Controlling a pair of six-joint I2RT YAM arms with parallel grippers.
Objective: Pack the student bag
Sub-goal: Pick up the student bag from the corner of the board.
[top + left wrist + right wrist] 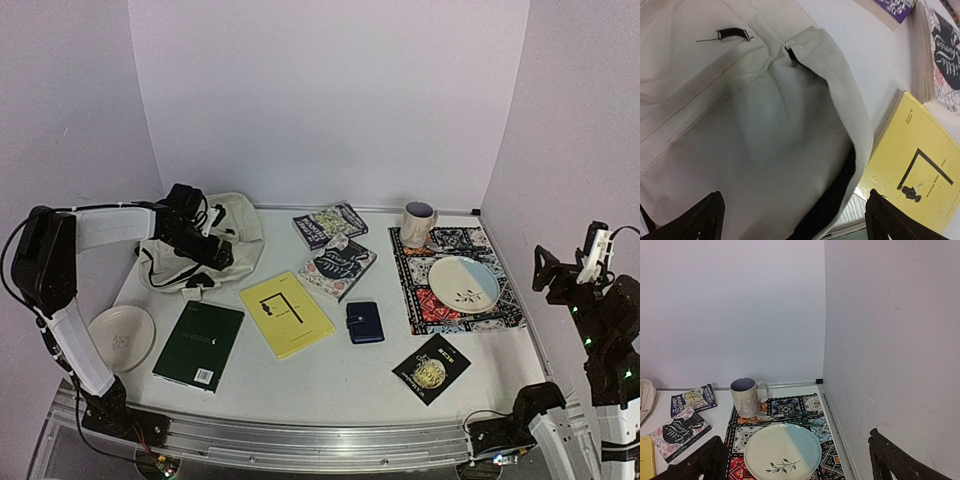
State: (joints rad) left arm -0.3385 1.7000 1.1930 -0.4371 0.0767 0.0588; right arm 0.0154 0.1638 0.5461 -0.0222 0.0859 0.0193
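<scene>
- A white table (340, 385) stands between plain pale walls (330, 100).
- The bag (238, 222) lies at the table's far left.
- The left gripper (792, 220) hangs over the bag, jaws wide, empty.
- The right gripper (797, 457) is near the right wall, jaws wide, empty.

One student bag (240, 225). Five books: purple book (329, 224), floral book (338, 267), yellow book (286, 313), green book (199, 344), black book (431, 368) bearing a gold disc. One navy wallet (365, 322). Two plates: small cream plate (121, 337), cream-and-blue plate (463, 283). One mug (417, 222). One patterned mat (462, 240). Cutlery (790, 414) between mug and plate, pieces too indistinct to count.
</scene>
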